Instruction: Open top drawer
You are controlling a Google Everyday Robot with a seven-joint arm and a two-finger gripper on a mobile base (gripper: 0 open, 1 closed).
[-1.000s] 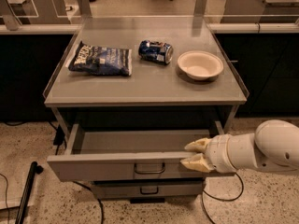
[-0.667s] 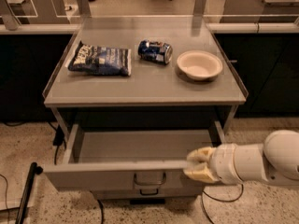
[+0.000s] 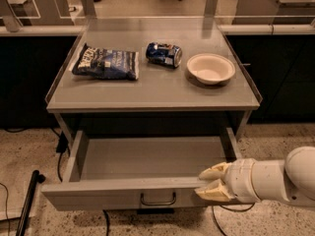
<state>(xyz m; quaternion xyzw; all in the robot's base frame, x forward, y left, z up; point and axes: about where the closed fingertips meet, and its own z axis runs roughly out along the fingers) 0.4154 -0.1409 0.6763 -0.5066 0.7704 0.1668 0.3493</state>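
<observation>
Clamping one top drawer: one claw.

You see the top drawer standing pulled well out from under the worktop, its grey tray bare. The gripper sits at the right end of the drawer's front panel. Its cream fingers clamp the panel's upper rim, one inside the tray and one on the outer face. The white arm reaches in from your right. The dark loop handle lies just left of the gripper, untouched. On the worktop, a blue chip bag lies left, a blue soda can on its side in the middle, and a white bowl right.
</observation>
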